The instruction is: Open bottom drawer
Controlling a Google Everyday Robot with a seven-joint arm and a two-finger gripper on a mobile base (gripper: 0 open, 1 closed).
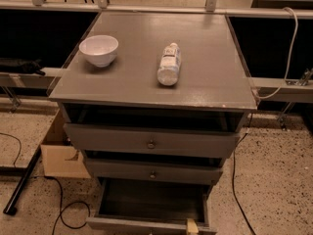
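The bottom drawer of the grey cabinet is pulled well out. Its plain grey inside shows, and its front runs along the picture's lower edge; the knob is out of view. Only a small tan piece of my gripper shows, at the drawer front's top edge, right of centre. The rest of it is cut off below the picture. The middle drawer and the top drawer above both stand slightly out, each with a small round knob.
A white bowl and a plastic bottle lying on its side rest on the cabinet top. A cardboard box stands at the cabinet's left. Cables and a black pole lie on the speckled floor.
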